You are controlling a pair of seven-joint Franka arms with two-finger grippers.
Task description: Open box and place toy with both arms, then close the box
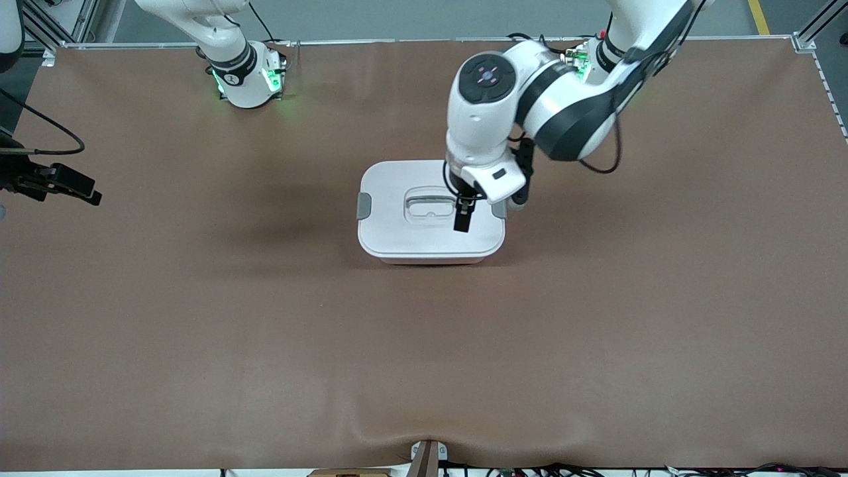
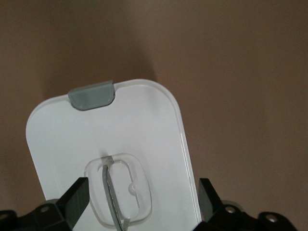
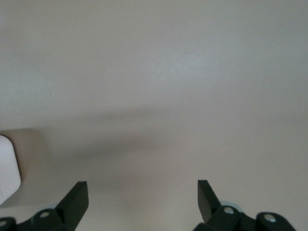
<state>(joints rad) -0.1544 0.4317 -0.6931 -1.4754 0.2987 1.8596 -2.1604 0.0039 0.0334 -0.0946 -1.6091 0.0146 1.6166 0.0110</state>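
The box stands in the middle of the table with its white lid on. One grey clip shows on the side toward the right arm's end, the other is partly under the left arm. My left gripper is open high above the lid, beside the recessed handle. In the left wrist view my left gripper is wide open either side of the handle, with the lid and one clip farther out. My right gripper is open and empty over bare table at the right arm's end, and in the right wrist view too. The toy is out of view.
A brown mat covers the table. Both arm bases stand along the edge farthest from the front camera. A white rounded corner shows at the edge of the right wrist view; I cannot tell what it is.
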